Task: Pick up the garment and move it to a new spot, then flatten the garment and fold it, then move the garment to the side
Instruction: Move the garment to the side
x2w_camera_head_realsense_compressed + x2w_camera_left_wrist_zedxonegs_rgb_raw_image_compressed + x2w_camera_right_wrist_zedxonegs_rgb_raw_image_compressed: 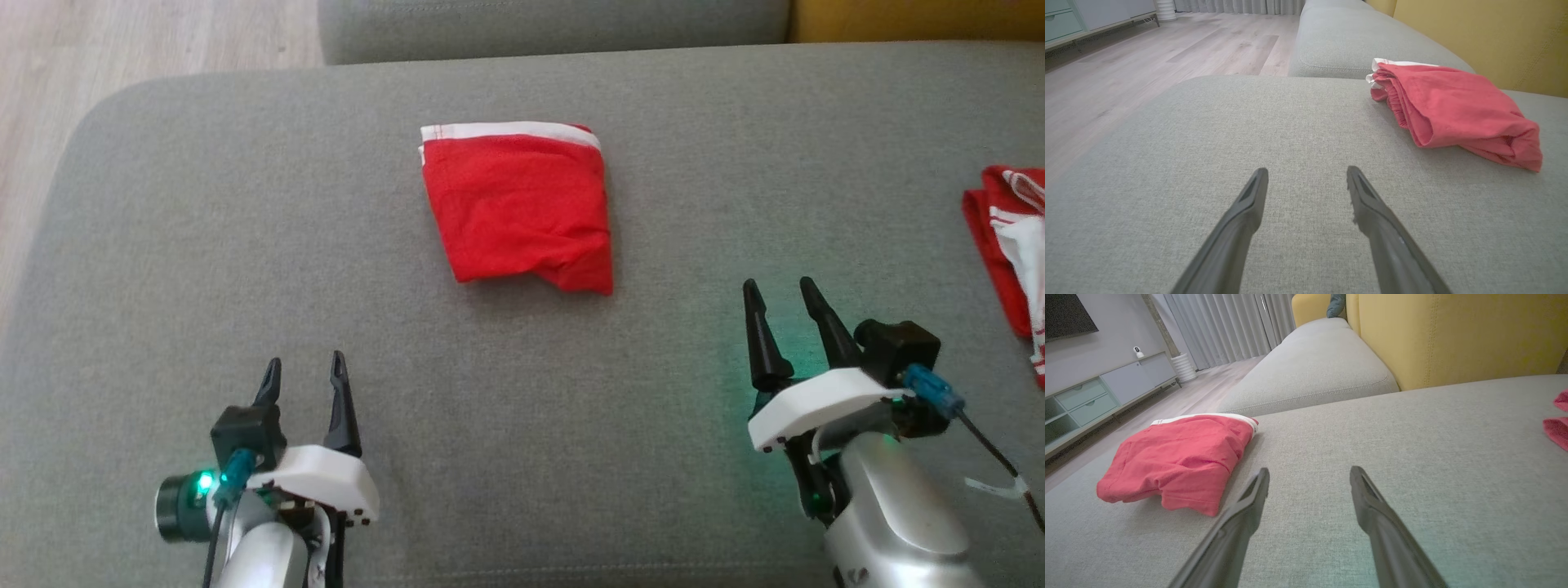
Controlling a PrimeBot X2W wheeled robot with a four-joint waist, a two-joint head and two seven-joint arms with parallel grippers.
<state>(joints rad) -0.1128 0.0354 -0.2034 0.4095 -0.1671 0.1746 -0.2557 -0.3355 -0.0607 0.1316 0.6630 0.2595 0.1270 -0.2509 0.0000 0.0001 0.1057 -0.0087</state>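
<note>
The garment (518, 208), red with a white band along its far edge, lies folded into a rough square near the middle of the grey cushion (204, 245). Its near right corner is rumpled, and the layers under the top one are hidden in the head view. The left wrist view shows the stacked folds at the band end.

The left gripper (304, 360) is to the garment's near left, well apart from it, fingers spread with nothing between them. The right gripper (779, 284) is to the garment's near right, also apart from it, fingers spread and empty. A green glow falls on the fabric beside it. Whether either gripper's fingertips touch the cushion cannot be told. The bottom edge of the head view cuts off both arms.

At the right edge a second cloth (1008, 245), red and white, lies crumpled on the cushion. The frame cuts it off, so its shape cannot be made out. Beyond lie a far cushion (555, 28), a yellow backrest (914, 20) and a strip of wood floor (122, 49).
</note>
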